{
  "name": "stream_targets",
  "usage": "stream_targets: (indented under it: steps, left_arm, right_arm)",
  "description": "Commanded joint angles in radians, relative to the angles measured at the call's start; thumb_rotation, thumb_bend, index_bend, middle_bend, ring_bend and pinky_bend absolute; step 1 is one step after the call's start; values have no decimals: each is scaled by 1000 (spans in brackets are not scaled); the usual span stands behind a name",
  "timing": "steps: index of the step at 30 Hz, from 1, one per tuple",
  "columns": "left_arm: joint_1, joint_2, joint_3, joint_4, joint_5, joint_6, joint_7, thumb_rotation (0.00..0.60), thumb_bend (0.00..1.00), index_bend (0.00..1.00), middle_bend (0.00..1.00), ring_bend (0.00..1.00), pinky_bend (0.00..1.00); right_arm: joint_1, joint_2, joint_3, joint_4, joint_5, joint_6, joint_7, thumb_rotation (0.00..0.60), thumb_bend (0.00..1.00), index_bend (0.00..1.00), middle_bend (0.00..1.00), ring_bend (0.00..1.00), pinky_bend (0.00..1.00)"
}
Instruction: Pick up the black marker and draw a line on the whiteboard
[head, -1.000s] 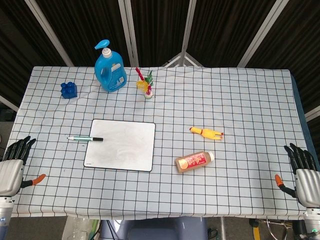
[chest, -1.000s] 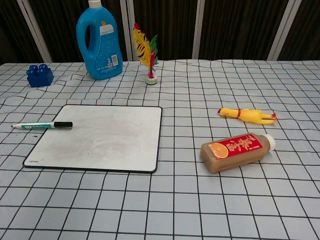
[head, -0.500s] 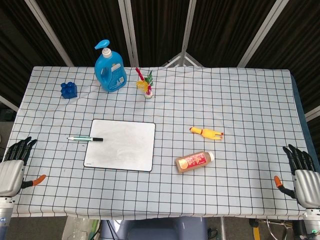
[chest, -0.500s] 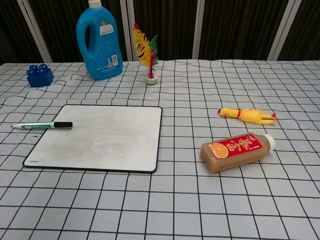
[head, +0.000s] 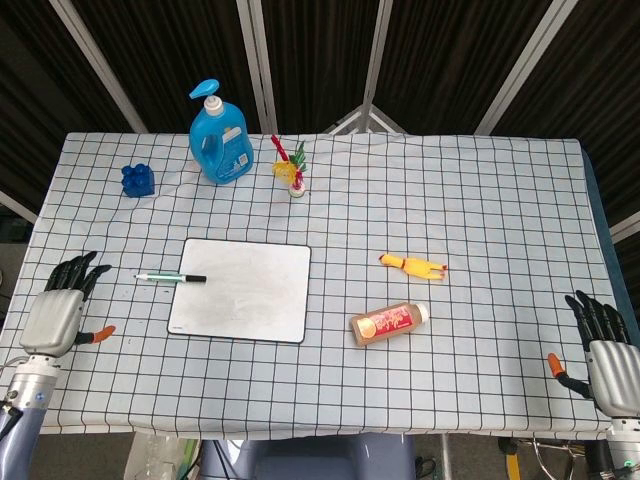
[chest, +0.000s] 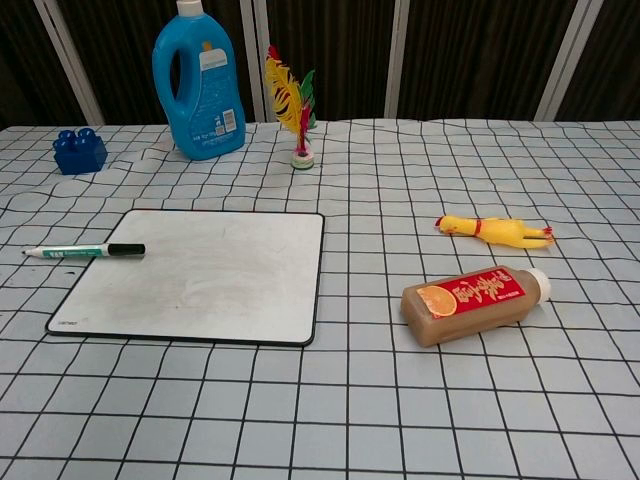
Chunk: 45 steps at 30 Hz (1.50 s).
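Note:
The marker (head: 170, 277) (chest: 84, 250), white-bodied with a black cap, lies across the left edge of the whiteboard (head: 250, 300) (chest: 220, 285), cap end on the board. My left hand (head: 62, 312) hovers over the table's left side, fingers spread and empty, a short way left of the marker. At the table's near right corner my right hand (head: 603, 343) stays with fingers spread, holding nothing. Neither hand shows in the chest view.
A blue detergent bottle (head: 220, 135), a blue toy block (head: 138, 180) and a feathered shuttlecock (head: 291, 170) stand at the back. A yellow rubber chicken (head: 412, 266) and a lying drink bottle (head: 389, 323) are right of the board.
My left hand has moved forward and to the right onto the table, closer to the marker. The right hand has barely shifted. Nothing on the table moved.

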Motion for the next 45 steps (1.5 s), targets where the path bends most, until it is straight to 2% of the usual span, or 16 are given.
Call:
stream_targets:
  steps: [1, 5, 11, 19, 32, 45]
  left_arm:
    - [-78, -62, -52, 60, -96, -92, 72, 600, 258, 323, 0, 0, 0]
    - [-140, -124, -78, 129, -169, -157, 137, 600, 299, 382, 0, 0, 0]
    - [-215, -210, -102, 232, -247, -216, 213, 600, 353, 400, 0, 0, 0]
    - [-286, -293, -114, 337, -327, -285, 261, 600, 361, 408, 0, 0, 0]
    - [-345, -379, -105, 435, -374, -326, 283, 600, 398, 427, 0, 0, 0]
    - [-371, -419, -99, 495, -406, -348, 279, 600, 457, 467, 0, 0, 0]
  right_arm:
    - [0, 1, 2, 1, 5, -2, 8, 600, 354, 0, 0, 0, 0]
    - [2, 1, 4, 0, 7, -5, 15, 600, 354, 0, 0, 0, 0]
    - [2, 3, 5, -2, 11, -10, 26, 600, 354, 0, 0, 0, 0]
    - [7, 9, 9, -7, 19, -21, 41, 600, 354, 0, 0, 0, 0]
    - [10, 14, 14, -12, 26, -29, 46, 600, 354, 0, 0, 0, 0]
    - [12, 13, 17, -14, 32, -33, 46, 600, 354, 0, 0, 0, 0]
